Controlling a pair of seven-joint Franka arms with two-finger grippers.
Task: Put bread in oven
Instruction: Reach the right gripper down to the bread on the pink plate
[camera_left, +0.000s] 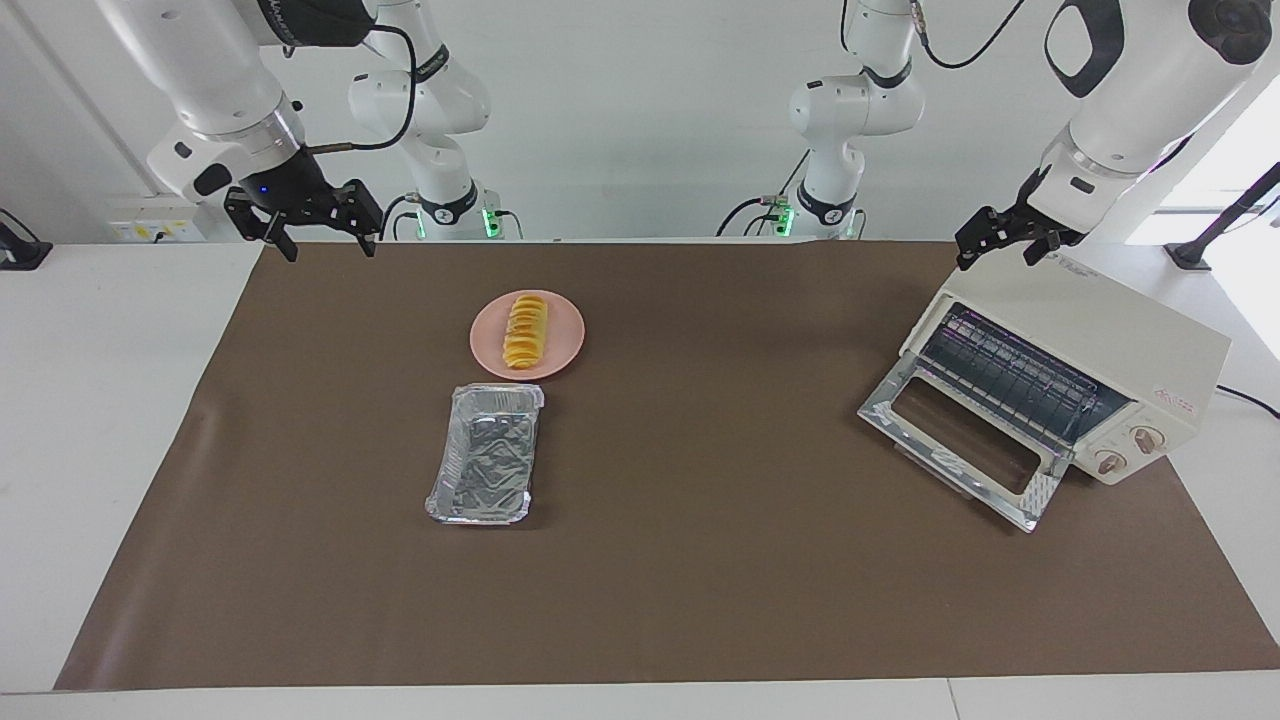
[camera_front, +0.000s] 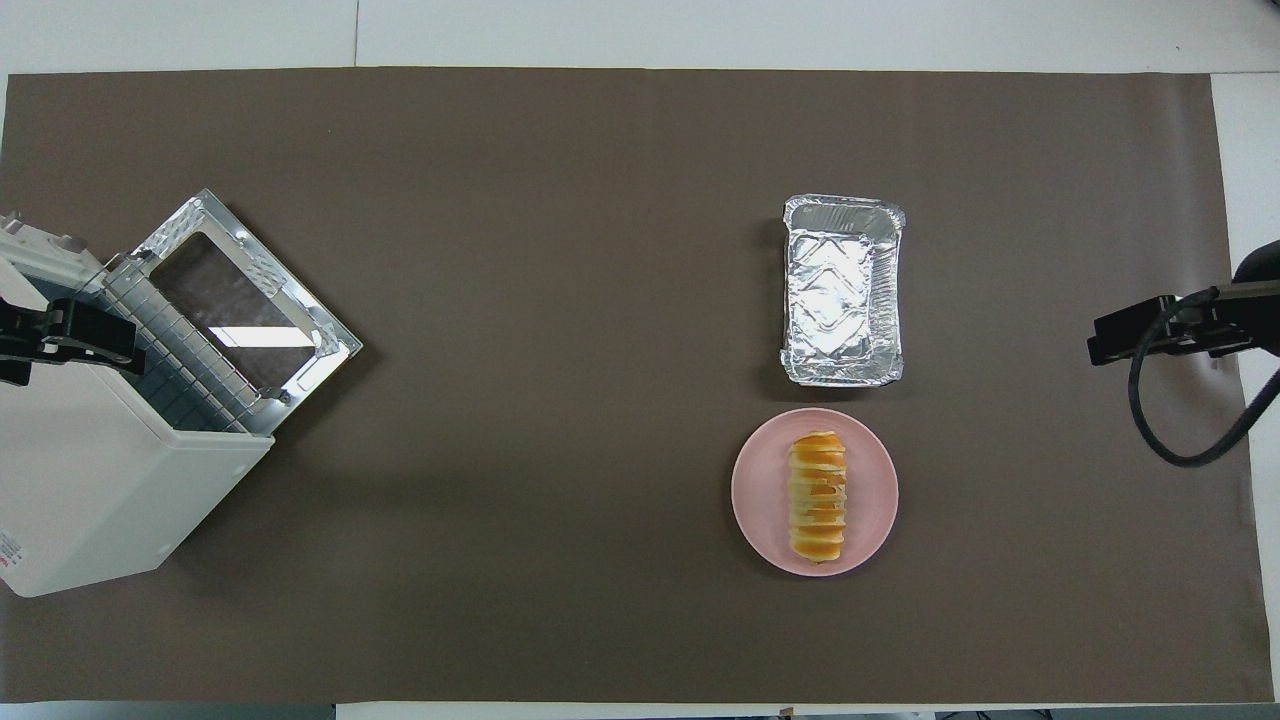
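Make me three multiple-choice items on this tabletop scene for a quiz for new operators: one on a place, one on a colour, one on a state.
1. Where does the bread lie?
A. in the foil tray
B. on the pink plate
C. on the oven rack

2. What colour is the mat that covers the table?
A. brown
B. green
C. blue

3. How does the oven door stand?
A. shut
B. taken off
C. dropped open

Answers:
1. B, the loaf rests on the pink plate, nearer to the robots than the empty foil tray.
2. A, both views show a brown sheet under everything.
3. C, the glass door lies folded down in front of the oven, with the wire rack bare inside.

Both grippers hang open and empty: the right gripper over the mat's edge, the left gripper over the oven's top.
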